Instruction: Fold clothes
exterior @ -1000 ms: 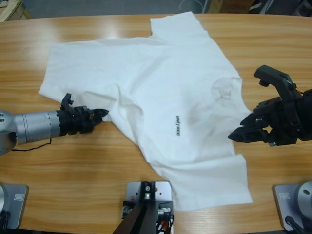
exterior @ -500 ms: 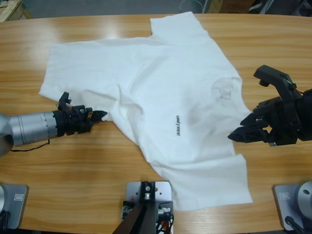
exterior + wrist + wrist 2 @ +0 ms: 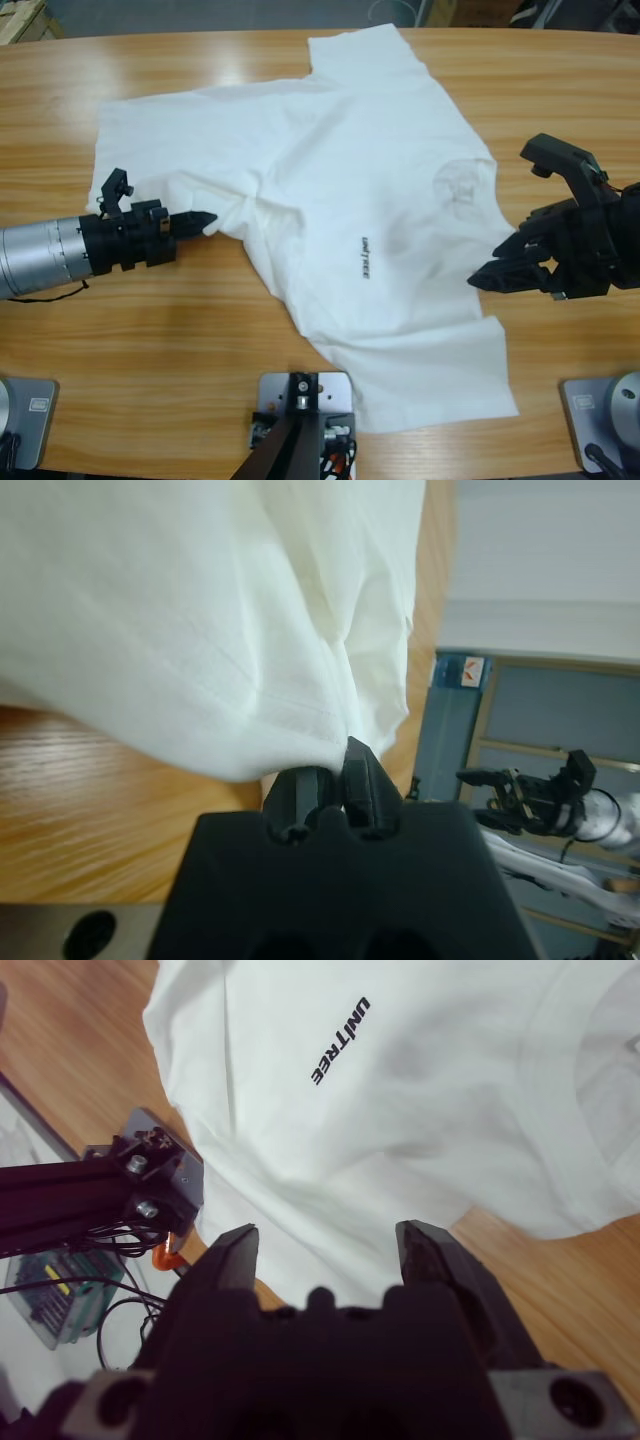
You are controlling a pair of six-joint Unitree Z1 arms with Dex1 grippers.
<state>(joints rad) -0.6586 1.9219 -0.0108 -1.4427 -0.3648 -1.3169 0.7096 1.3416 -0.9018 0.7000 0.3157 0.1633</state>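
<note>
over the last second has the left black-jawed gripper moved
Yes. The left gripper, shut on the white cotton T-shirt, has moved mostly upward, raising the hem.

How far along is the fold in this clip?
Early. Done: the T-shirt is laid out on the table. In hand: the left gripper is shut on its hem, lifting the cloth. Left: the right gripper is open beside the shoulder, and no fold is complete.
</note>
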